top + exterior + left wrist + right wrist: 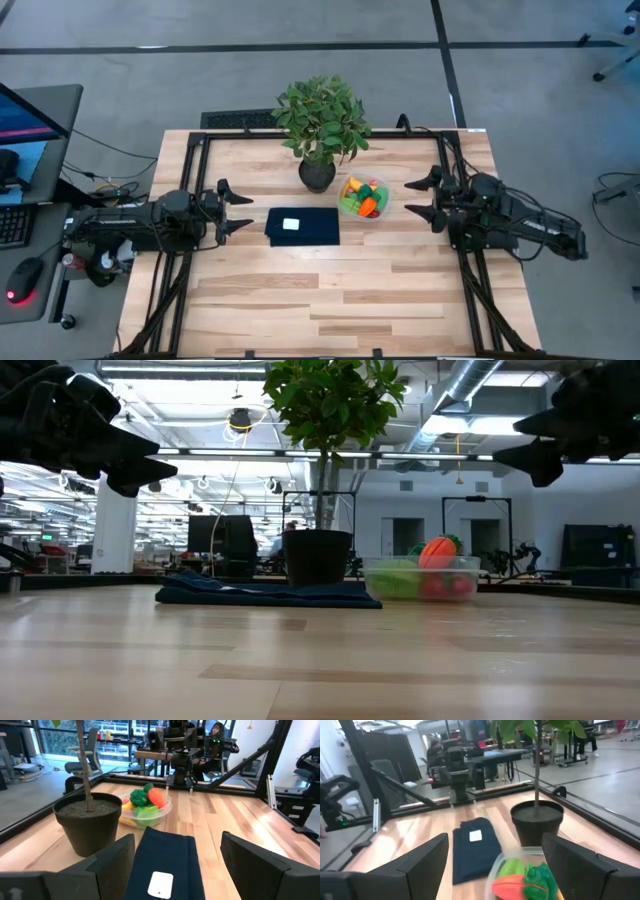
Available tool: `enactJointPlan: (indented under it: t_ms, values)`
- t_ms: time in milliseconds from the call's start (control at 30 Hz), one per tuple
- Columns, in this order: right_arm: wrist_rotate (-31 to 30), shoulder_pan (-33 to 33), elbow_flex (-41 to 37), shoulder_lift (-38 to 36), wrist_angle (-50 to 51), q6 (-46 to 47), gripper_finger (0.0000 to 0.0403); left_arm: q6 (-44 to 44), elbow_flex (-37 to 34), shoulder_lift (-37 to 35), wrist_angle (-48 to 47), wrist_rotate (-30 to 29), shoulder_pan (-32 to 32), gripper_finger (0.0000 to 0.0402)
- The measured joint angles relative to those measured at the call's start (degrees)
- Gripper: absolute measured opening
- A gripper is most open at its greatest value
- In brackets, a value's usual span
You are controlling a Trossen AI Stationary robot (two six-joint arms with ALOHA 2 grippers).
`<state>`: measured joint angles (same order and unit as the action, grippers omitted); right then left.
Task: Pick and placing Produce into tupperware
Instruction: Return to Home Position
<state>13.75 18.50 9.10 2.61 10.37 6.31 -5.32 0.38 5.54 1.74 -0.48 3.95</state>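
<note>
The produce (363, 197), a heap of green, yellow, orange and red toy pieces, lies inside the round clear tupperware (379, 213), which stands on the table right of the plant pot. It shows too in the low view (436, 556), the left wrist view (147, 801) and the right wrist view (524, 879). My left gripper (243, 207) hovers open at the table's left, above the surface, pointing right. My right gripper (411, 198) hovers open just right of the tupperware, pointing left.
A leafy potted plant (320, 128) stands at the table's far middle. A dark blue folded cloth with a white label (302, 226) lies flat between the grippers. Black frame rails run along the table's left, right and far edges. People sit in the room beyond.
</note>
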Motion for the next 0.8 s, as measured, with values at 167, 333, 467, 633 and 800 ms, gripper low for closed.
enactJointPlan:
  t_ms: [167,333,467,633,800]
  values:
    - [-5.1,-3.3,0.0,0.0,-1.1,1.3,0.0315,0.0,0.0,0.0,0.0,0.3,0.0,0.0281]
    - [-7.0,-7.0,0.0,0.0,-3.6,2.3,0.0315,-0.5,0.0,0.0,0.0,0.4,0.0,0.0281]
    - [-11.2,-10.1,0.0,0.0,-3.4,2.5,0.0315,-0.5,0.0,0.0,0.0,0.5,0.0,0.0281]
    - [-15.9,-14.4,0.0,0.0,-3.2,2.7,0.0315,-0.7,0.0,0.0,0.0,0.5,0.0,0.0281]
    - [-19.3,-17.9,-0.4,0.0,-3.4,2.3,0.0315,-0.7,0.0,0.0,0.0,0.5,0.0,0.0281]
